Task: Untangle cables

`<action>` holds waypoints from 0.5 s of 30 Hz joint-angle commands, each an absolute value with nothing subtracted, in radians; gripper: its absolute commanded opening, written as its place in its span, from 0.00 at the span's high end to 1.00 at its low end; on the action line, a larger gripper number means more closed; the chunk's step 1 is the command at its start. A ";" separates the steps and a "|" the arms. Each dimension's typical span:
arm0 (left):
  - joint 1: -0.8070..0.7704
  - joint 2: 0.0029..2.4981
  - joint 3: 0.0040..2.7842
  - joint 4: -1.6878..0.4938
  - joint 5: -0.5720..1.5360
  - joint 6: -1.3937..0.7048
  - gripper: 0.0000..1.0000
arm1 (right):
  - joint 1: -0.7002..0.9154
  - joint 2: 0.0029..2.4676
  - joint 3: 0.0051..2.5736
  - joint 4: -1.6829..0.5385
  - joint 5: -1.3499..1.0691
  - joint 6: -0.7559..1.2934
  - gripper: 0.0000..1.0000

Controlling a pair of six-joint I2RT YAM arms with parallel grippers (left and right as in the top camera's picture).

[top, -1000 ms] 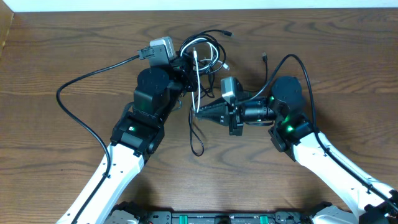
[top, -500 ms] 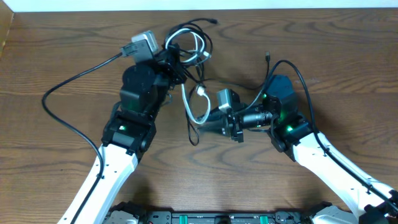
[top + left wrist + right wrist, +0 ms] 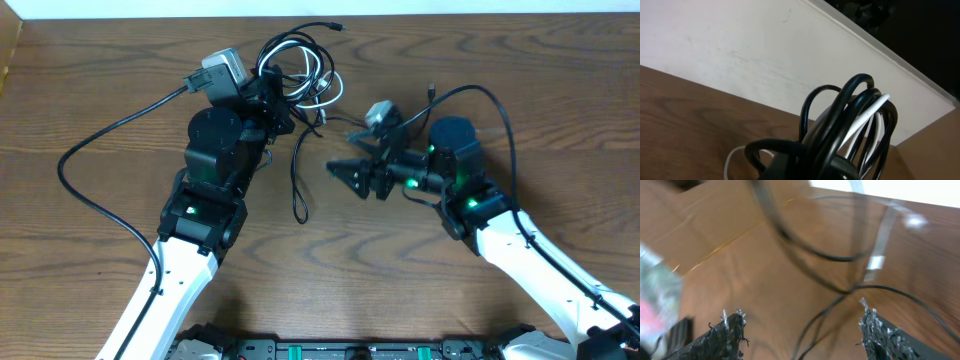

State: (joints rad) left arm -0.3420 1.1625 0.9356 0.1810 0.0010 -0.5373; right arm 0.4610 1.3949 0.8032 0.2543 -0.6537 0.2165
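Note:
The cables point(image 3: 298, 68) form a tangled bundle of black cords and one white cord near the table's far edge. My left gripper point(image 3: 276, 100) is shut on this bundle. In the left wrist view the looped cables point(image 3: 852, 117) rise right in front of the camera and hide the fingers. One black strand point(image 3: 296, 190) trails from the bundle toward me on the wood. My right gripper point(image 3: 342, 172) points left, just right of that strand, open and holding nothing. In the right wrist view, blurred cables point(image 3: 840, 287) lie beyond the right gripper point(image 3: 802, 330), apart from its fingertips point(image 3: 732, 330).
The left arm's thick black cable point(image 3: 100, 150) sweeps across the left of the table. The right arm's own cable point(image 3: 480, 95) loops above its wrist. A white wall point(image 3: 740, 55) borders the table's far edge point(image 3: 450, 14).
My right gripper has opened, let go of the white cord and drawn back to the right. My left gripper has carried the bundle left and toward the far edge.

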 commanded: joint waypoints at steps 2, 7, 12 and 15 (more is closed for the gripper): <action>-0.337 1.128 0.952 0.190 0.080 -0.432 0.92 | 0.409 1.394 0.802 0.275 -0.562 0.322 0.27; -0.337 1.127 0.952 0.186 0.242 -0.276 0.93 | 0.355 1.392 0.802 0.430 -0.742 0.293 0.24; -0.337 1.128 0.952 0.168 0.378 -0.181 0.93 | 0.310 1.392 0.802 0.597 -0.819 0.287 0.20; -0.337 1.128 0.952 0.135 0.393 -0.141 0.93 | 0.293 1.392 0.802 0.689 -0.880 0.287 0.15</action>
